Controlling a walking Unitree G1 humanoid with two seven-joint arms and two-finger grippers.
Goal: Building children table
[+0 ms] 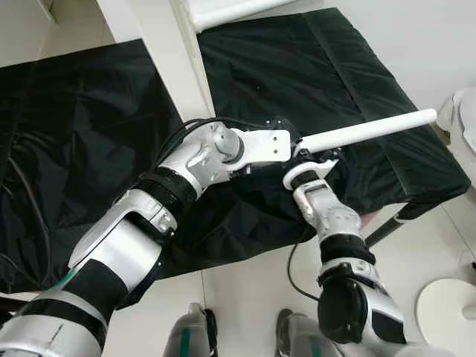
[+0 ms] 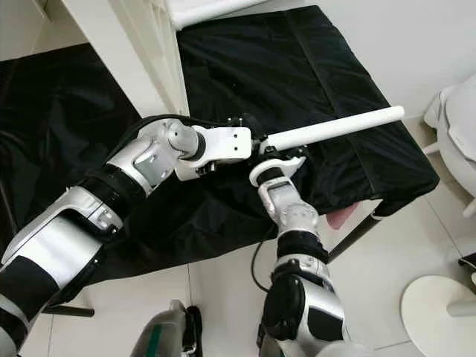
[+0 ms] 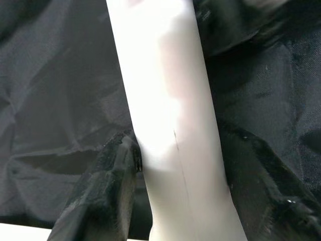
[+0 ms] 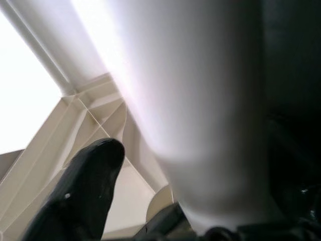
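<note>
Pale floor tiles [image 1: 245, 290] run under a low platform draped in crinkled black cloth [image 1: 89, 149], which covers most of the scene. At far left the cloth sags in loose folds. A white table panel [image 1: 160, 48] stands on edge and leans across the top of the head views, and a white bar [image 1: 238, 9] sticks out past it at the upper edge; the right wrist view looks up at a ribbed white underside [image 4: 95, 125] with a thick white tube crossing in front of it.

From the left, the left arm reaches over the cloth to its middle, where the left gripper [image 3: 175, 170] is clamped on the table leg [image 1: 368, 130]: one black finger [image 3: 108, 175] presses each flank of the tube. That leg is a plain, smooth, round white tube with a faint dark scratch along it in the left wrist view. It lies nearly level just above the cloth, its near end between the two wrists and its free end pointing right and slightly away, out to the platform's right edge.

Just right of the left wrist, the right gripper [image 4: 165, 201] comes up from below and is open around the same leg at its near end, one finger [image 4: 80, 191] showing beside the tube.

At right, a white rounded object [image 1: 465, 119] and a white disc [image 1: 446, 312] sit on the tiles.
</note>
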